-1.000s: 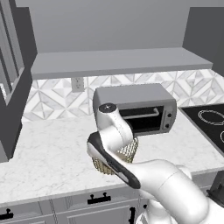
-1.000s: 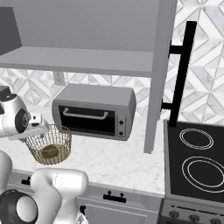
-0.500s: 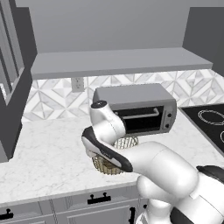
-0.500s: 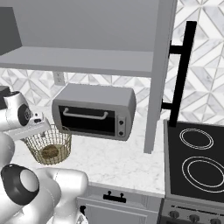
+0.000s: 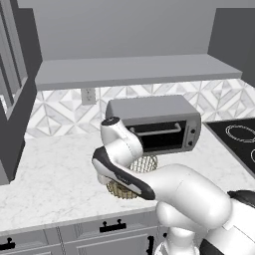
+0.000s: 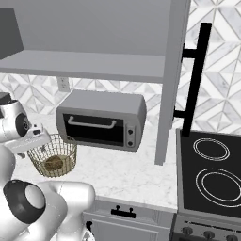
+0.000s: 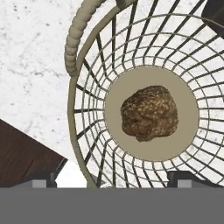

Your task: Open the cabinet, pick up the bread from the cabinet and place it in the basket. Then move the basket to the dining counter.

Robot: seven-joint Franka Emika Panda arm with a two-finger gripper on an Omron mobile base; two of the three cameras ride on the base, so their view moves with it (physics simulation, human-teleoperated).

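**Operator:** So, what is hidden or hard to make out?

**Describer:** From your left base camera, the white arm covers most of the basket; you see only a patch of gold mesh by the elbow and its base below the forearm. The open cabinet's door is cut off at the left edge, showing only part of its glass-paned frame. In the hand view, the claw shows just two dark finger tips at the bottom, standing wide apart, released and grasping nothing. A dark brown shape in the lower left corner of that view cannot be identified.

**Operator:** What does one view give you that another does not?

**Describer:** The hand view looks straight down into the basket, where the bread, a speckled brown lump, lies on the flat tan base. The right base camera shows the whole basket and the bread as a small brown shape inside. It also shows a long black bar handle on a grey door.

**Operator:** And the surface and room?

**Describer:** The basket stands on a white marble table over grey drawers, just in front of a grey toaster oven. Behind it is a geometric tiled wall. A black stove top lies to the right.
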